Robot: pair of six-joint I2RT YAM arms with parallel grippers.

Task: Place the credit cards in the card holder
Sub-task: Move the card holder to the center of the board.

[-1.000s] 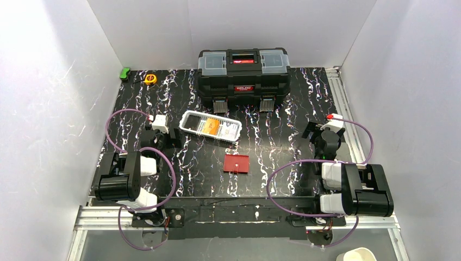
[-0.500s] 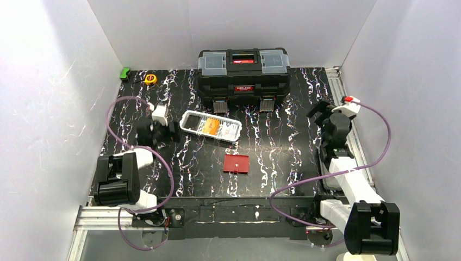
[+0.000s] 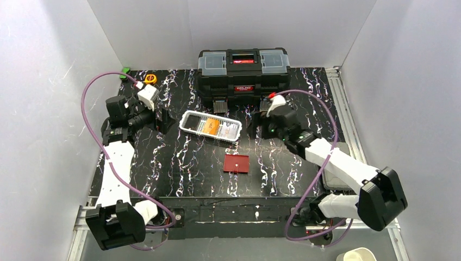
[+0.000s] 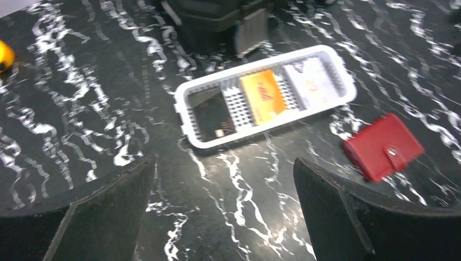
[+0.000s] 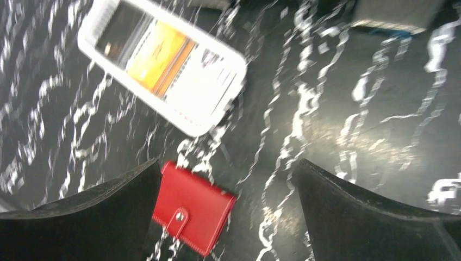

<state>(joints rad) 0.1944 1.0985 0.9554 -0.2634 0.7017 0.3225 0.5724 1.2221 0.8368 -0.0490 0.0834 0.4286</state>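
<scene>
White mesh basket [image 4: 180, 111] sits mid-desk [image 3: 190, 168], toward the far edge. It holds three credit cards [image 4: 263, 95] lying flat: black, orange, and one pale, possibly grey-silver (view is blurred). Red card holder [image 4: 384, 146] lies snapped shut toward the near edge, apart from the basket. Left gripper [image 4: 222, 163] and right gripper [image 5: 228, 163] are both spread wide, holding nothing.

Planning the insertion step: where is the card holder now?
Top view: the card holder lies closed mid-table, on the near side of the white basket.
</scene>
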